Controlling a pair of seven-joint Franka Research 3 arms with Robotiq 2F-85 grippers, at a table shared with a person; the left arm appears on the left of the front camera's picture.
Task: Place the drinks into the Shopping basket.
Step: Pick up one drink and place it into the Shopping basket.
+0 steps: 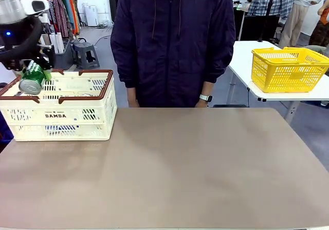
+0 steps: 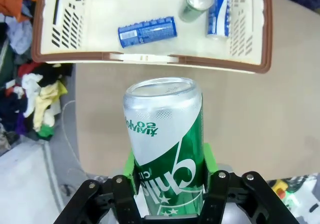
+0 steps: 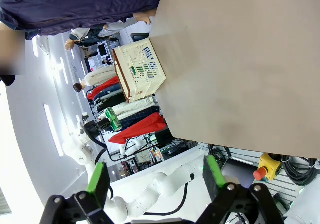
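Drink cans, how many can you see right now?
4. One green can is held in the left gripper near the basket rim. Inside lie two blue cans and a green one. Others may be hidden.

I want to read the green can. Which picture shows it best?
The left wrist view: the green can sits close and big between the left gripper pads. The front view shows it small, end-on. The right wrist view shows it tiny and far off.

front view faces across the table [image 1: 180, 173]; both wrist views share the shopping basket [image 2: 150, 58].
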